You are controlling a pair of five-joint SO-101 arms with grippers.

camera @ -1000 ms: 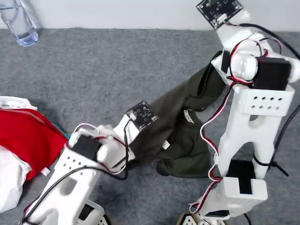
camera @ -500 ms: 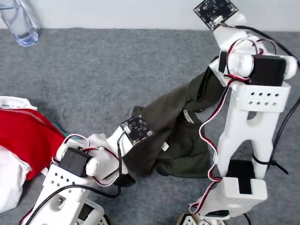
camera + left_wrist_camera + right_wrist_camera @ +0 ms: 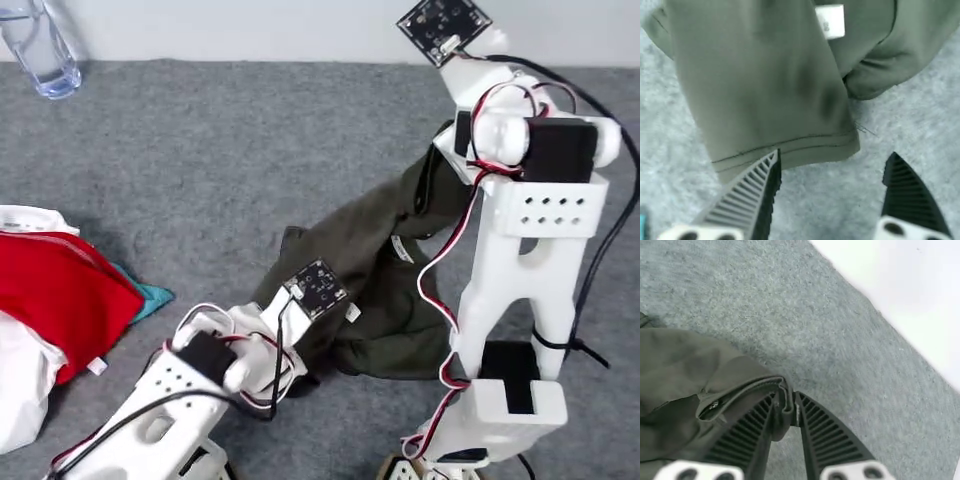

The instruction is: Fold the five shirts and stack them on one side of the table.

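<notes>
A dark olive shirt (image 3: 372,250) lies crumpled on the grey carpet between the two arms. In the right wrist view my right gripper (image 3: 787,401) is shut on a folded edge of this olive shirt (image 3: 695,375) and holds it up at the far right. My left gripper (image 3: 834,159) is open just above the carpet, and the stitched hem of the olive shirt (image 3: 755,85) lies just beyond its fingertips (image 3: 771,167). A white label (image 3: 830,21) shows farther along the cloth. A red shirt (image 3: 55,290), a white one (image 3: 20,385) and a teal one (image 3: 152,297) lie heaped at the left edge.
A clear water bottle (image 3: 38,45) stands at the far left corner. The right arm's tall white body (image 3: 525,260) rises over the shirt's right side. Bare grey carpet (image 3: 220,150) spreads across the far middle, up to a white wall.
The left arm has pulled back toward the front and shifted right; the shirt's left part now lies slack on the carpet. The right arm's wrist has edged left.
</notes>
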